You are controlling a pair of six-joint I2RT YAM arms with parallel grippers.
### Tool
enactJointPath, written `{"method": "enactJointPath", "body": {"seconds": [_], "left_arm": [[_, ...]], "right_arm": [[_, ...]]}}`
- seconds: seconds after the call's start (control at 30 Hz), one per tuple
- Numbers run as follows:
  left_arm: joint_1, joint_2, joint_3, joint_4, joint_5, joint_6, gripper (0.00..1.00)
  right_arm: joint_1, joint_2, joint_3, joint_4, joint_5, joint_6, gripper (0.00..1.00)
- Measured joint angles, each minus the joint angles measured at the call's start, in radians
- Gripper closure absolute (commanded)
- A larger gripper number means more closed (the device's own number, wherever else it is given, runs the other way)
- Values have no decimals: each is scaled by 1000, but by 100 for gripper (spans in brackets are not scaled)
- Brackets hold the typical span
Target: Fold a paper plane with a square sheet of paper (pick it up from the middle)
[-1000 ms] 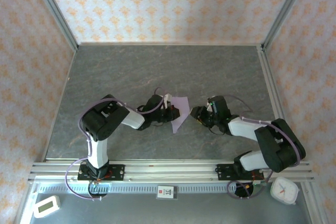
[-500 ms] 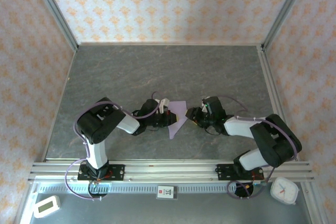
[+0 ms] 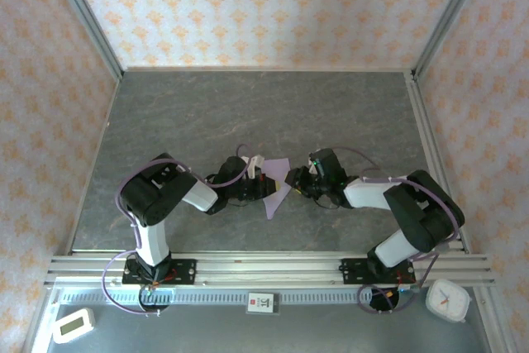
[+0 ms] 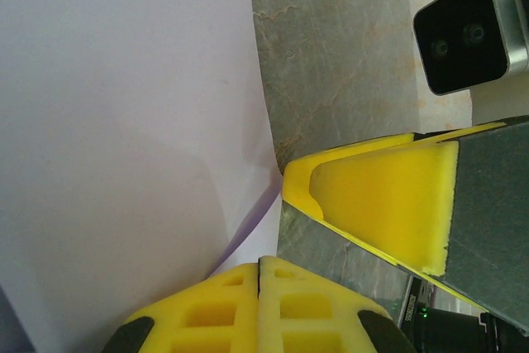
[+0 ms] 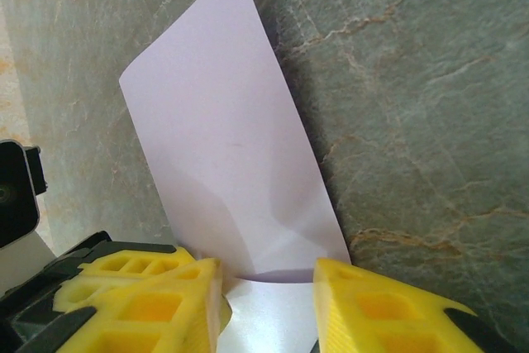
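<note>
The square sheet of paper (image 3: 278, 184) is pale lilac, folded over and creased, and stands off the grey table between my two grippers. My left gripper (image 3: 263, 181) is shut on its edge; in the left wrist view the sheet (image 4: 124, 138) runs down into the seam of the closed yellow fingers (image 4: 314, 307). My right gripper (image 3: 295, 179) faces it from the right, open. In the right wrist view the sheet (image 5: 231, 163) reaches into the gap of this gripper (image 5: 269, 295), and neither pad presses on it.
A white clock (image 3: 447, 300) lies at the near right and a small white timer (image 3: 73, 325) at the near left, both in front of the aluminium rail (image 3: 264, 269). Patterned walls and metal posts close in the table (image 3: 248, 113).
My right gripper has slid left up to the paper and its jaws have narrowed. The left gripper and the sheet have shifted slightly toward the near edge.
</note>
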Motion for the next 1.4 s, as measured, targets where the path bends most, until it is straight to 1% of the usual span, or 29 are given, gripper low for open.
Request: {"method": "enactJointPath", "body": {"seconds": [0.17,0.3,0.37,0.53,0.77,0.93,1.0,1.1,1.17,1.2,1.27,1.33,1.4], "left_arm": [[1,0,-2,10,2,-1,100],[18,3,-29,58,18,-9,100],[24,6,-35,69,23,-15,100],[26,11,-45,103,27,-21,100],[26,11,-55,137,37,-25,100],[26,20,-71,171,50,-42,100],[26,22,-77,177,50,-49,100],[28,22,-80,187,51,-50,100],[32,22,-80,193,53,-50,100],[32,22,-80,195,53,-50,100],[33,22,-80,199,53,-50,100],[33,22,-80,203,54,-50,100],[36,22,-80,205,58,-50,100]], "right_arm": [[0,-8,-1,-9,13,0,56],[1,-89,-19,-48,43,2,56],[1,-97,-19,-49,49,2,56],[3,-84,-26,-49,48,6,59],[41,-21,-2,-50,57,18,61],[80,35,56,-60,70,25,70],[95,48,79,-61,71,23,76],[98,49,104,-66,74,24,77],[98,49,116,-69,77,18,83],[98,47,117,-69,82,15,85],[98,40,117,-81,88,17,84],[98,26,117,-97,98,17,79],[98,6,115,-108,111,13,76]]}}
